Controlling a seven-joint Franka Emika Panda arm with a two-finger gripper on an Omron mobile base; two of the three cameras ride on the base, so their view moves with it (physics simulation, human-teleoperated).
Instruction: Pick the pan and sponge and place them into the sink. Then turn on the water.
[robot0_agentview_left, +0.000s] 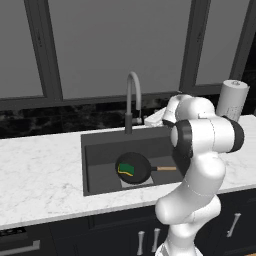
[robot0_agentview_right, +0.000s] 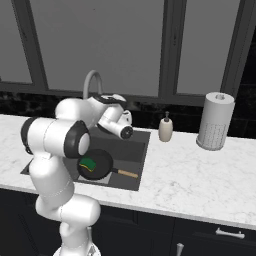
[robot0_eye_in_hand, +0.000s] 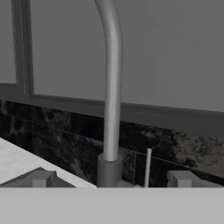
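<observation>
Grey faucet (robot0_eye_in_hand: 111, 87) upright, dead ahead of gripper (robot0_eye_in_hand: 109, 179); thin lever (robot0_eye_in_hand: 148, 168) just right of faucet base; jaws wide, empty.

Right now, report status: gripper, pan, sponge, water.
Gripper open, empty, at the faucet base. Sponge in pan, pan in sink. No water running. Nothing in the way.

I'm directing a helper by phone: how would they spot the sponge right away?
Find the dark sink set in the white marble counter under the arched faucet. A black pan with a wooden handle lies in it. The sponge rests in that pan: a green slab with a yellow edge, the one bright thing there.
</observation>
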